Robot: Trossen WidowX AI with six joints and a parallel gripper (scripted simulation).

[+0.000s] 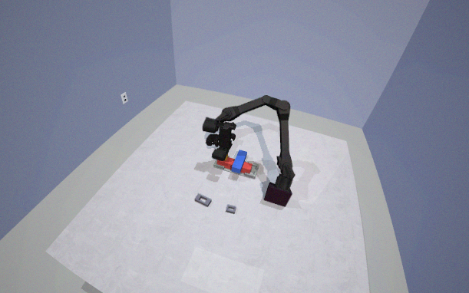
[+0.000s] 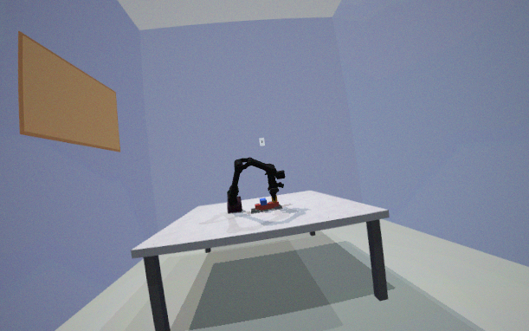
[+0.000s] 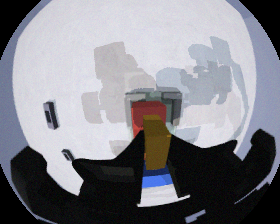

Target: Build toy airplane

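Note:
The red fuselage [image 1: 246, 168] [image 2: 269, 206] [image 3: 139, 111] lies in the pale grey-green cradle [image 1: 253, 175] [image 2: 254, 210] [image 3: 176, 111] and looks flat. The blue wing [image 1: 239, 162] [image 2: 263, 201] [image 3: 157, 181] lies across the top of the fuselage, near its middle. My gripper [image 3: 157, 145] is shut on the yellow tail fin [image 3: 156, 142] [image 2: 274, 199] and holds it upright over the tail end of the fuselage. The fin's lower end is at or just over the fuselage top. Its tab and the tail socket are hidden, so I cannot tell whether it is seated.
Two grey open holders, a larger one [image 1: 209, 202] [image 3: 51, 115] and a smaller one [image 1: 231, 212] [image 3: 67, 155], lie on the table [image 1: 146, 230] [image 2: 334, 223] to one side of the cradle. The arm's dark base [image 1: 277, 195] [image 2: 235, 205] stands beyond the cradle's nose end.

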